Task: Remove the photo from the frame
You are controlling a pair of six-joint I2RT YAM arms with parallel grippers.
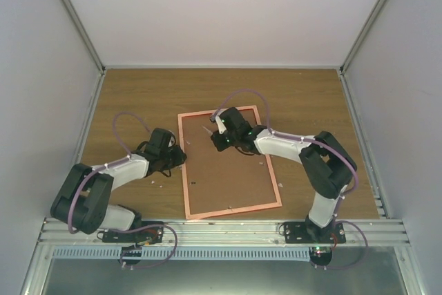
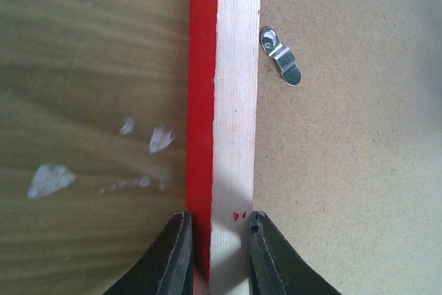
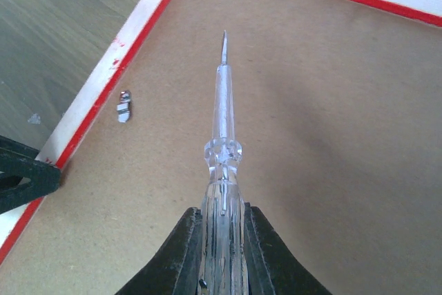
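Observation:
The frame [image 1: 184,170] lies face down on the wooden table, its red-edged rim around a brown backing board [image 1: 228,177]. The photo is hidden beneath that board. My left gripper [image 2: 219,229] is shut on the frame's left rail [image 2: 231,101], one finger on each side. My right gripper [image 3: 222,222] is shut on a clear-handled screwdriver [image 3: 223,136]. Its metal tip points over the backing board [image 3: 331,136] toward the frame's far corner. A small metal turn clip [image 3: 124,108] sits by the left rail [image 3: 103,84], also seen as the clip [image 2: 281,63].
White flecks [image 2: 48,179] mark the table left of the frame. More small clips [image 1: 230,206] sit along the board's edges. Grey enclosure walls stand on three sides, and a metal rail [image 1: 221,229] runs along the near edge.

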